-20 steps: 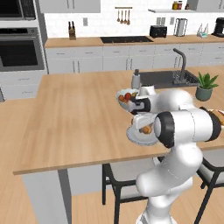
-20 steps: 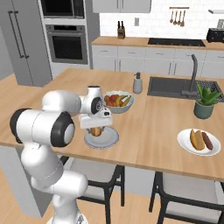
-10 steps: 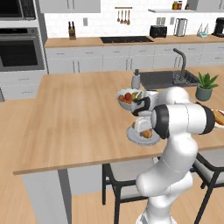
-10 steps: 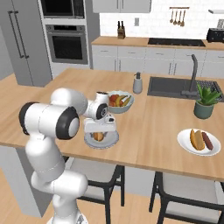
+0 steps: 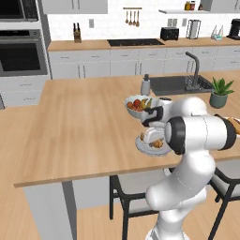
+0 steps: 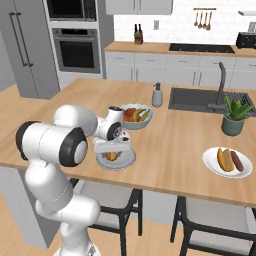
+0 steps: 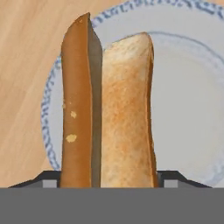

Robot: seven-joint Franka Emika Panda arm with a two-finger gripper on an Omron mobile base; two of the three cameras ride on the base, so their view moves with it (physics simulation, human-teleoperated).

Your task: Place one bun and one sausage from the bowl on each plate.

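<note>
A light grey fruit bowl stands mid-way along the wooden island surface, holding red, orange and yellow fruit. Just beyond it sits a small grey soap dispenser, at the near left corner of a dark sink with a tall dark faucet. A potted green plant stands right of the sink, near its front edge. Dark-framed stools tuck under the near edge of the island. On the far wall run grey cabinets, a black cooktop, a knife block, hanging utensils and a toaster. A built-in oven is at the far left
</note>
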